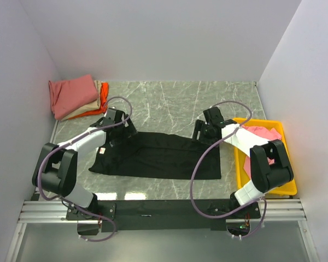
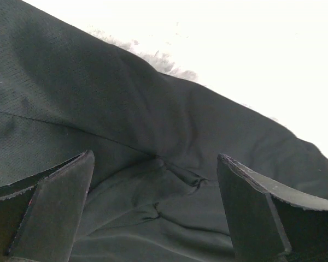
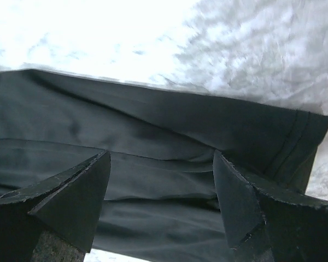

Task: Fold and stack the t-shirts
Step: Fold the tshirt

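The large black t-shirt (image 1: 161, 155) lies spread flat in the middle of the marble table. My left gripper (image 1: 126, 129) is open over its far left corner; the black cloth (image 2: 153, 136) fills the left wrist view between the spread fingers (image 2: 60, 202). My right gripper (image 1: 199, 131) is open over its far right corner; folded black cloth and a hemmed edge (image 3: 169, 142) show between its fingers (image 3: 240, 196). A folded stack sits at the far left: dusty-red (image 1: 72, 94) on top, beige (image 1: 90, 111) and orange (image 1: 103, 95) beneath. A pink t-shirt (image 1: 261, 139) lies in the bin.
A yellow plastic bin (image 1: 287, 183) stands at the right edge of the table, beside the right arm. White walls close in the left, back and right sides. Marble table (image 1: 169, 103) shows behind the black shirt.
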Motion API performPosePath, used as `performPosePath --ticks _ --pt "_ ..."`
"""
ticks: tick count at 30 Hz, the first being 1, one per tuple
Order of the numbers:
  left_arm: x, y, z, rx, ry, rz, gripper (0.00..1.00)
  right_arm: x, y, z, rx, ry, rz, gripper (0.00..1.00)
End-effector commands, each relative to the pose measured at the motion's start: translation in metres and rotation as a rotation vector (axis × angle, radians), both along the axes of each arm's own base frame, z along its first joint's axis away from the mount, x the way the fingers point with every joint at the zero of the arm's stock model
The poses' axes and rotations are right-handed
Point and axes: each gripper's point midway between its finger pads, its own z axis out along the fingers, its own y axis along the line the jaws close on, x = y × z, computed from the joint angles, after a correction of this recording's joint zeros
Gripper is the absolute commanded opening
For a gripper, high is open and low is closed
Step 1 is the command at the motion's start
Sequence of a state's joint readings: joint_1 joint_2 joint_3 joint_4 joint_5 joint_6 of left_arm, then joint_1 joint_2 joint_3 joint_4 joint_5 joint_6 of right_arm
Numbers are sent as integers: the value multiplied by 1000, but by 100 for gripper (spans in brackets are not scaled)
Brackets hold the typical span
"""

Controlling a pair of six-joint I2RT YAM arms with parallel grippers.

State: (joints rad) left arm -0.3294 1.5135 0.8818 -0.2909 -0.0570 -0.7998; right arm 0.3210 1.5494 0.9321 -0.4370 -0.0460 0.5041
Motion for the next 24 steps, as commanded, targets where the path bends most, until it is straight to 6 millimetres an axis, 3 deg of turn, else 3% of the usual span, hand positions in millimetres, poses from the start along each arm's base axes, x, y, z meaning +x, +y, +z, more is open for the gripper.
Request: performPosePath --ticks 1,7,13,18,24 --pt "9 -4 5 5 -40 -23 99 -6 -6 -5 -26 12 -30 82" --pt "-4 13 -25 68 40 27 99 -36 -52 -29 -165 123 -153 82" --pt "-11 36 -41 77 85 89 99 -48 -102 -18 -195 119 -309 83" --pt "-6 30 -25 44 36 54 99 -27 -72 14 -46 -6 -206 83" --pt "2 21 3 12 -29 12 99 -15 -38 36 -28 -87 -81 83"
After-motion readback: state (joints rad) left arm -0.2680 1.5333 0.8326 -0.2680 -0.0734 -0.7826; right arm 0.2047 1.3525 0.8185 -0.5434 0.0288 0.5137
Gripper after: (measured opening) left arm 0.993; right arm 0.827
